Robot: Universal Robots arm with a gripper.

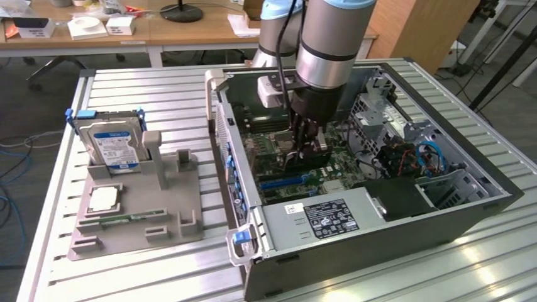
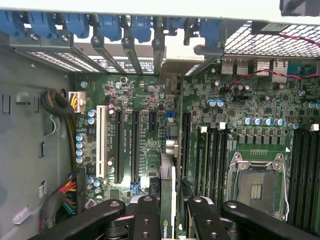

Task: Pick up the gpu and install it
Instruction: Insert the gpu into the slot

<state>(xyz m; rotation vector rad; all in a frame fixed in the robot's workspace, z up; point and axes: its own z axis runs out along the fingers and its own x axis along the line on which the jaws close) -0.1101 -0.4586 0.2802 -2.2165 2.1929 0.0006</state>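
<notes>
On the table, the computer case stands to the exterior view's right of the hard drive, with the gpu inside it, above the motherboard.

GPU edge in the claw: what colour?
The gpu edge is black; wrist view shows it best.

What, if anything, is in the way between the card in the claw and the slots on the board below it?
Nothing visible is. The claw holds the gpu edge-on over the motherboard, and the long black slots on it lie bare. The wire bundle sits off to the side by the case wall.
</notes>
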